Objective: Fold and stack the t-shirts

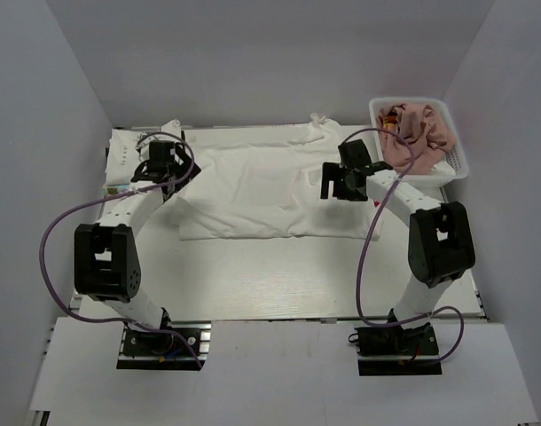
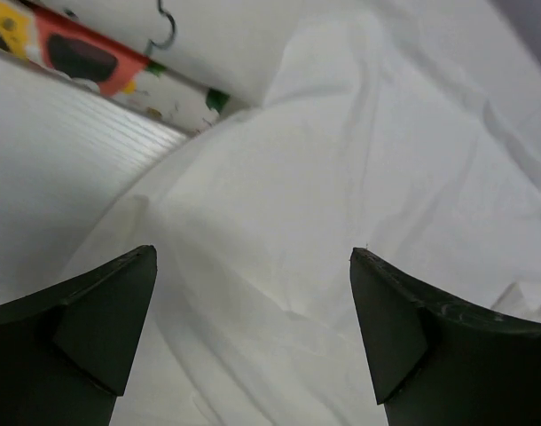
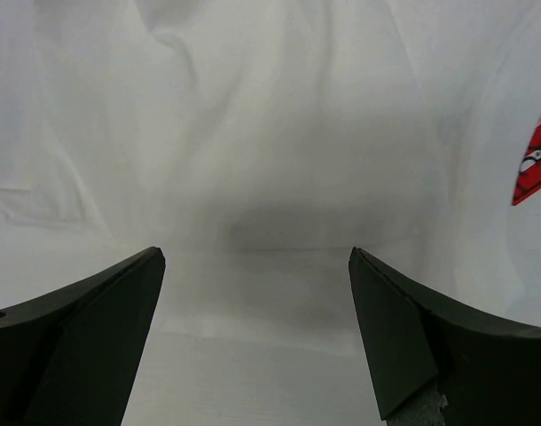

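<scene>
A white t-shirt (image 1: 270, 191) lies spread flat across the middle of the bench (image 1: 253, 275), its long side running from left to right of the overhead frame, with some folds along its upper edge. The left end effector (image 1: 164, 169) hangs over the shirt's left edge, at the centre left of the frame, and the right end effector (image 1: 346, 185) hangs over the shirt's right part, at the centre right. More white fabric lies in the upper left of the frame beyond the left end effector; I cannot tell whether it belongs to the same shirt. In the left wrist view the left end effector (image 2: 253, 257) stands wide, nothing between its fingers, and rumpled white cloth fills the frame beneath and ahead of it, with ribbed bench surface at the left and a strip printed in red, yellow and black (image 2: 84, 58) in the upper left corner. In the right wrist view the right end effector (image 3: 257, 257) is also spread wide and holds nothing; smooth white cloth lies under and ahead of it, and a bit of red print (image 3: 537, 160) shows at the right edge. A dusty-pink t-shirt (image 1: 421, 133) sits bunched in the white lattice basket (image 1: 459, 164) in the upper right of the overhead frame, apart from both end effectors.
</scene>
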